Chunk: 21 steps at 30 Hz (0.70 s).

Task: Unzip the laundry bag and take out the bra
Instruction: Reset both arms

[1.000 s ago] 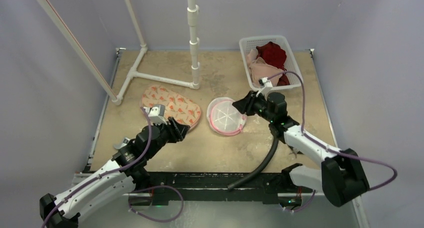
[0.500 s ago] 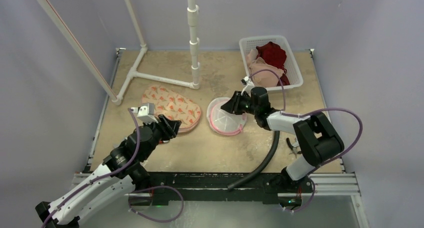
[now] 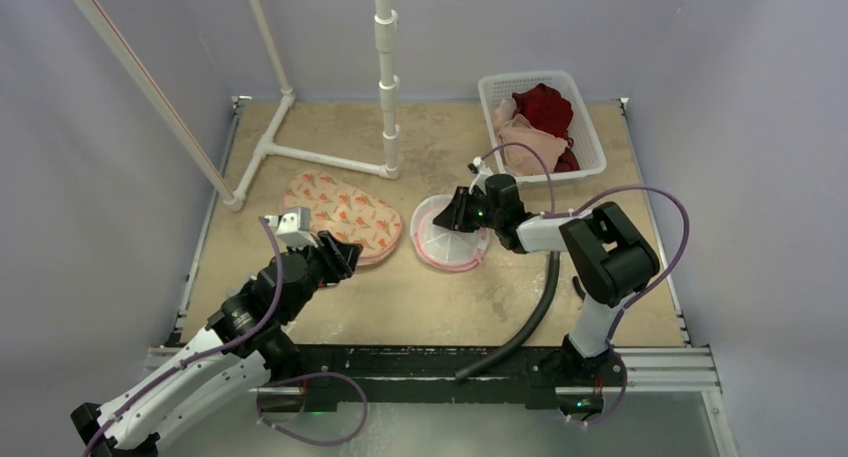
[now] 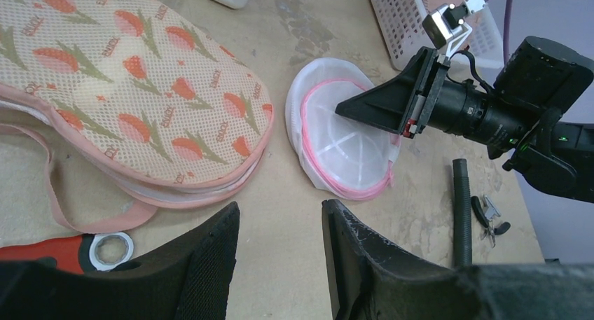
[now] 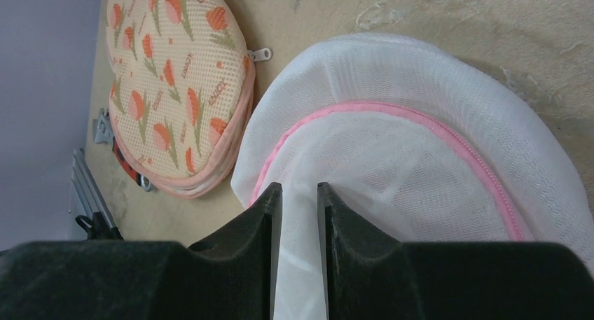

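Evidently little of the job is finished. The white mesh laundry bag (image 3: 455, 239) sits on the surface (image 3: 420, 297) at mid-frame in the top view, and its pink zip line reads as an unbroken ring, so I judge it to be zipped, with the bra inside or at least out of sight. The right tool (image 5: 298, 194) reaches over the bag's upper right rim, fingers drawn to a narrow slit right above the pink seam. Whether they pinch the mesh or a zip pull, I cannot tell. The left tool (image 4: 279, 215) hangs open and empty, lower left of the bag, near the floral pouch (image 3: 345, 212). Finding the pull, running the zip round and lifting the bra out all remain.
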Each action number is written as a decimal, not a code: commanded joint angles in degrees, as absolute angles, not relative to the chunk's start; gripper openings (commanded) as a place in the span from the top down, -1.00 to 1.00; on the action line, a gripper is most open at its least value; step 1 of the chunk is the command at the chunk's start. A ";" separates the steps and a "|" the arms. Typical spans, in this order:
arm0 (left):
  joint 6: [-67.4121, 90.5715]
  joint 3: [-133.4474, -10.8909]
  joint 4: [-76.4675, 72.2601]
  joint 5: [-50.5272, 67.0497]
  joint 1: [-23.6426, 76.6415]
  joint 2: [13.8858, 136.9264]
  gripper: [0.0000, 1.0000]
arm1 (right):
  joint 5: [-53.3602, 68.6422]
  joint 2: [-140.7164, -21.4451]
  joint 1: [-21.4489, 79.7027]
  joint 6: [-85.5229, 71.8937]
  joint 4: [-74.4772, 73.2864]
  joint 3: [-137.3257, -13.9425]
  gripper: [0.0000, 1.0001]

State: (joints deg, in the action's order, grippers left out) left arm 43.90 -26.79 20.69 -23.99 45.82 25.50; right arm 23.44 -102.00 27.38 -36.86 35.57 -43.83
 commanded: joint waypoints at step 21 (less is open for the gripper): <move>41.25 -31.53 21.26 -23.36 45.86 26.41 -0.20 | 12.34 -58.29 34.20 -21.27 15.01 -44.96 -0.39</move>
State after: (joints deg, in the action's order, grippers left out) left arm 43.44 -27.53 21.12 -22.83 45.82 25.63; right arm 14.20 -64.40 32.45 -26.50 19.55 -47.44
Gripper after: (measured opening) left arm 0.533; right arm 0.645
